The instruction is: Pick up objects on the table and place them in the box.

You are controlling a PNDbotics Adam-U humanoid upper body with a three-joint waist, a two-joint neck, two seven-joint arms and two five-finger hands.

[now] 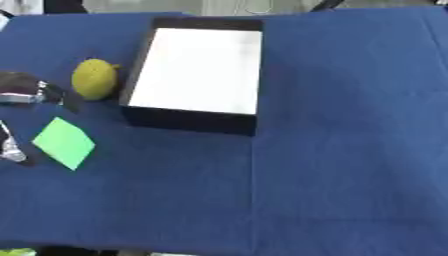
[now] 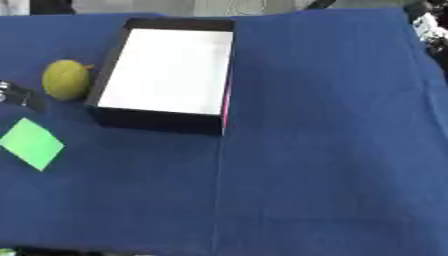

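A blue cloth (image 1: 332, 175) is covering the whole table, and the near half of it is lying bare. The left hand (image 1: 19, 92) is coming in at the left edge of the left eye view, about halfway up; only a dark and silver part of it is showing, with a thin silver piece hanging lower at the same edge, and whether its fingers are spread or curled cannot be told from here. It is holding nothing that can be made out. Just below and to the right of the hand, a flat green square (image 1: 64, 143) is lying on the cloth, turned so that one corner is pointing toward the near edge. Just beyond the hand and to its right, a yellow round fruit (image 1: 94, 79) is sitting on the cloth, close to the hand though contact cannot be judged. Further right of the hand, past the fruit, the box (image 1: 189, 122) is standing open with black walls and a white floor; the fruit is lying just beside its left wall, outside it, and nothing is resting inside. At the far right corner of the right eye view, a dark shape with pale marks is showing, too unclear to identify. The right hand is appearing in neither view.
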